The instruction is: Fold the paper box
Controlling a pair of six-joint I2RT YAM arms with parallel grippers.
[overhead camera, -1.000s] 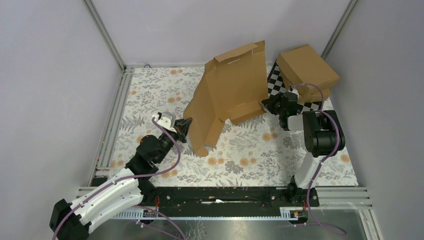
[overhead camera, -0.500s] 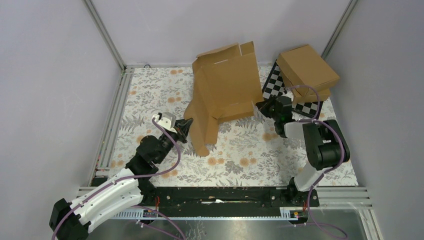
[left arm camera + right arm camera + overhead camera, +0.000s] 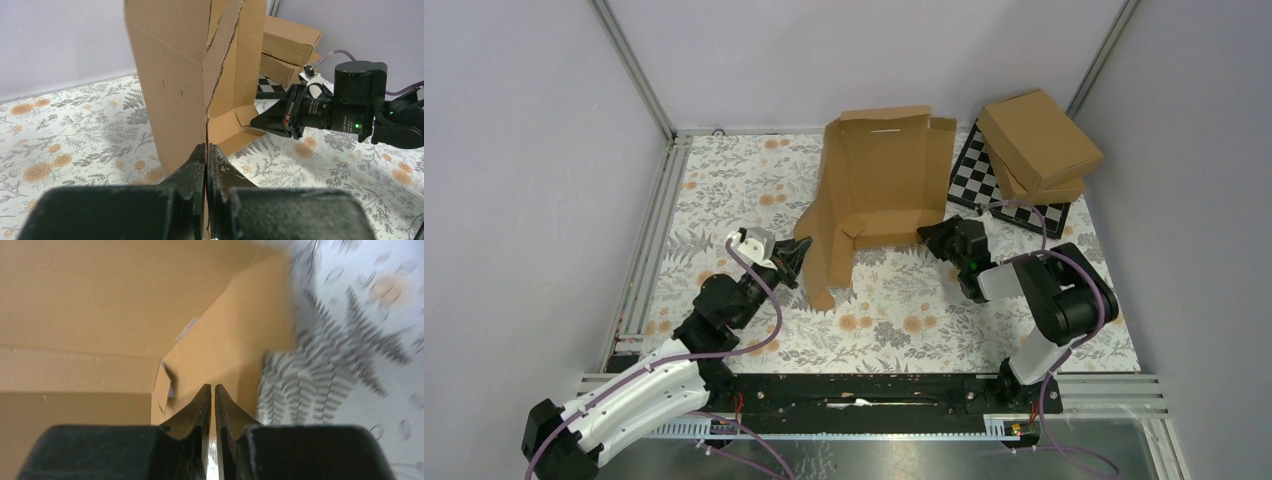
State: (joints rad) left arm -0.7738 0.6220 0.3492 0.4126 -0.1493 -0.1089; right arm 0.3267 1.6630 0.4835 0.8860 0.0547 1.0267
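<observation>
One paper box (image 3: 879, 180), a partly folded brown blank, stands at the far middle of the floral table (image 3: 904, 300). Its large panel rises upright, a low wall runs along its foot, and a side flap leans out toward the left arm. Two ready-made cardboard boxes (image 3: 1036, 145) lie stacked at the far right, partly over one checkerboard (image 3: 979, 180) and well apart from both grippers. Two grippers are at the blank. The left gripper (image 3: 796, 255) has its fingers (image 3: 192, 167) pressed almost together on the near vertical edge of the side flap (the card runs down into the slit between them). The right gripper (image 3: 932, 238) meets the right end of the low wall. Its fingers (image 3: 192, 410) are closed to a thin slit, with a pale strip of the floral table showing between them.
</observation>
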